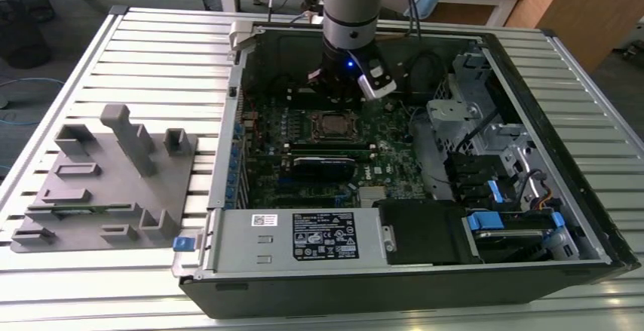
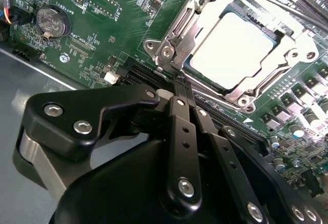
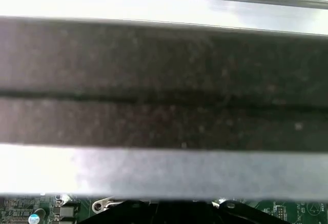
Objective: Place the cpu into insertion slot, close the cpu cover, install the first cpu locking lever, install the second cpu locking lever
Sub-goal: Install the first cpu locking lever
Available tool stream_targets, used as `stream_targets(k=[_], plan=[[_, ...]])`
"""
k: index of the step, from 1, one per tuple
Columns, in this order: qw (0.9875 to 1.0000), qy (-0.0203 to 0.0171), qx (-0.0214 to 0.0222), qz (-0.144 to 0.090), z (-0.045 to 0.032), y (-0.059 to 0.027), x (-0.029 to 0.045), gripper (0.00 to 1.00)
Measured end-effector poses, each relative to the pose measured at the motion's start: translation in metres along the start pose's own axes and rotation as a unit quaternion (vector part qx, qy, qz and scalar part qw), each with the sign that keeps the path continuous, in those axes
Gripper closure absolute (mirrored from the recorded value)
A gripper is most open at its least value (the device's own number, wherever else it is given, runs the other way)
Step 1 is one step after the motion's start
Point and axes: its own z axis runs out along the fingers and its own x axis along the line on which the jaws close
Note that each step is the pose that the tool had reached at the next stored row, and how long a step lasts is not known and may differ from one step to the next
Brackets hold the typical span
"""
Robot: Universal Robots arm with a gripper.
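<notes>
Silver-grey metal marks the chip (image 2: 233,49), which lies flat in the socket (image 2: 206,79) of the green board (image 2: 128,8). The cover frame (image 2: 177,42) is folded down over it, so the chip's top shows through the frame's square window. In the exterior view the arm (image 1: 351,7) drops almost straight down from the top of the picture into the open computer case (image 1: 403,295). Its wrist is upright and the gripper (image 1: 340,93) hangs low over the board, just beyond the socket's far side. In the second wrist view the gripper (image 2: 180,85) points its two black fingers (image 2: 182,126) at one corner of the cover frame. The fingers are pressed together along their length, and nothing can be seen held between them. Their tips sit right at the frame's edge, though I cannot tell whether they touch it. A round coin battery (image 2: 51,21) sits on the board, well apart from the socket. In the exterior view the case lies on a slatted metal table (image 1: 151,52), with the white-labelled power supply (image 1: 322,234) along its near side. A grey moulded tray (image 1: 101,173) sits on the table to the exterior view's left.
</notes>
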Motion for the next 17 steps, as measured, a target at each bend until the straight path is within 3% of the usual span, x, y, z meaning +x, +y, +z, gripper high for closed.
stream_targets(k=[7, 17], plan=[[1.0000, -0.0003, -0.0001, 0.000, -0.0050, 0.0020, -0.0004, 0.89], [1.0000, -0.0051, 0.0001, -0.001, -0.0046, 0.0070, 0.0027, 0.89]])
